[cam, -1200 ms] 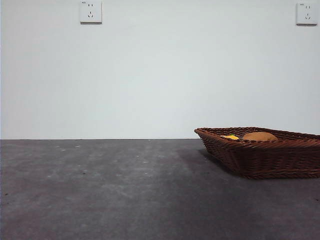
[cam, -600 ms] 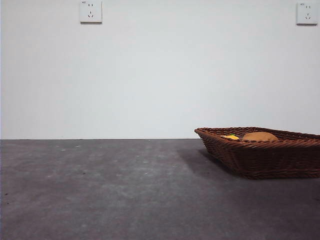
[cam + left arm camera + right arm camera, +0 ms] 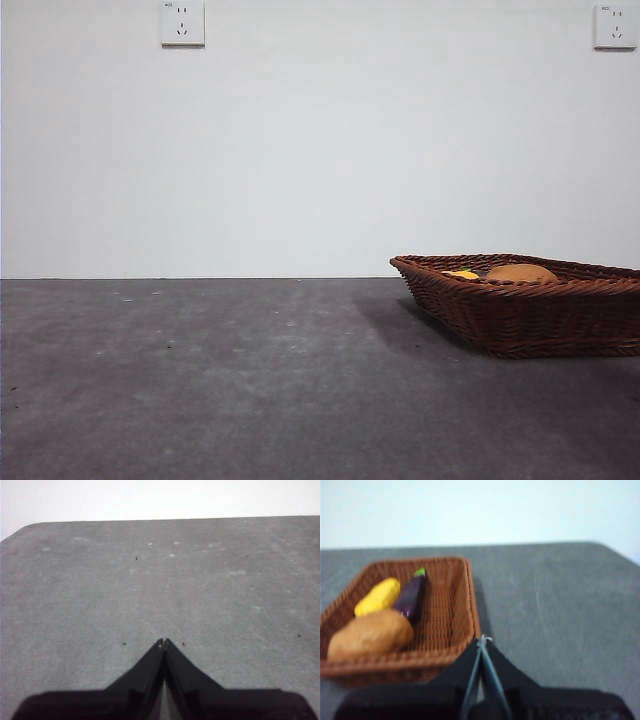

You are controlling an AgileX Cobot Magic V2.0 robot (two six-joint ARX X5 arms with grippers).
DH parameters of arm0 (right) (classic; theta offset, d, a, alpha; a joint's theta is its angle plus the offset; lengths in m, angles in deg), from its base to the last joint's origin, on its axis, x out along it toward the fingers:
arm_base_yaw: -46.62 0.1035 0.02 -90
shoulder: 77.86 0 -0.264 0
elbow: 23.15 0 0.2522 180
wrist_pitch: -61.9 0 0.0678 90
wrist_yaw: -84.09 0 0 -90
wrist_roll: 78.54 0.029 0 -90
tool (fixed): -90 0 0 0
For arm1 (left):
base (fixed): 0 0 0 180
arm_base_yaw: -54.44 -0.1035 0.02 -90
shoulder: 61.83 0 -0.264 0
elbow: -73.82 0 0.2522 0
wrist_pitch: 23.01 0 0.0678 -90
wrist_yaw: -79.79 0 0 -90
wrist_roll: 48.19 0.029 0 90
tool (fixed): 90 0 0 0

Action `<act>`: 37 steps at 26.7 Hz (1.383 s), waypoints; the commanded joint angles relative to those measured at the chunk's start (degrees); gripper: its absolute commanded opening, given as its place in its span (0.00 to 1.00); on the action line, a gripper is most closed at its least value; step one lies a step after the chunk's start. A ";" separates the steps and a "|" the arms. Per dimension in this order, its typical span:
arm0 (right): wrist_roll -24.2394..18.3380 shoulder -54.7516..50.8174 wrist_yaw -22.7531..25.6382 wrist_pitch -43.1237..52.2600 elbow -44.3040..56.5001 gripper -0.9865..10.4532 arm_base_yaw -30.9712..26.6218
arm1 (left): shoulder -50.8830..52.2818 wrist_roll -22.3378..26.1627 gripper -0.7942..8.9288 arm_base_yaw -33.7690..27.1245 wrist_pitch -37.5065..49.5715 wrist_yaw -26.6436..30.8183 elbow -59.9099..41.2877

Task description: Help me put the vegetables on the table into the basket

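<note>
Inside basket [image 3: 455, 605]: potato [image 3: 370, 635], eggplant [image 3: 411, 596], yellow chunk [image 3: 377, 596]. Table [image 3: 220, 380] bare of vegetables. Right gripper [image 3: 481, 641] pinched closed, empty, near basket rim. Left gripper [image 3: 163, 642] closed, empty, over bare table. Risk: right arm clips rim, shoves basket.

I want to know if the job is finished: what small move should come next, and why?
Probably none beyond keeping both arms parked. The potato, eggplant and yellow chunk all lie inside the basket, no vegetable shows on the table, and the left claw and right claw are shut, holding nothing.
</note>
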 commanded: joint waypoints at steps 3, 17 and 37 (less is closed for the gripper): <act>0.26 -0.17 -0.22 -2.27 0.57 0.09 1.38 | -0.13 -0.33 0.08 0.15 0.31 0.17 -0.59; 0.20 -0.17 1.07 -2.25 0.57 0.09 1.22 | -0.22 -0.33 0.08 0.15 0.31 0.17 -0.59; 0.22 -0.13 1.07 -2.34 0.57 0.09 1.22 | -0.22 -0.33 0.08 0.15 0.31 0.17 -0.59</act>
